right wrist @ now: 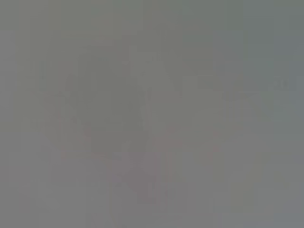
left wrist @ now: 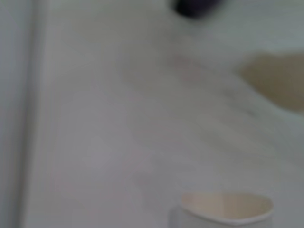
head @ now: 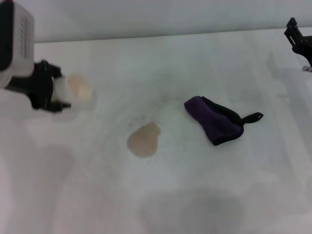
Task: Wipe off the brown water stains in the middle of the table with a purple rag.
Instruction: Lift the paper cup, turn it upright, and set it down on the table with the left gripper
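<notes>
Head view: the brown stain (head: 144, 139) lies mid-table (head: 195, 195), with the purple rag (head: 214, 119) well apart at its 2 o'clock, untouched. At the stain's 10 o'clock the left gripper (head: 58, 92) has its fingers closing on a pale cup (head: 78, 88), still well open. The right gripper (head: 297, 36) hangs at the far 2 o'clock edge; its fingers cannot be made out.

Left wrist view: the cup's rim (left wrist: 227, 205), the stain (left wrist: 278, 78) and the rag (left wrist: 194, 7) show.

Right wrist view: blank grey.
</notes>
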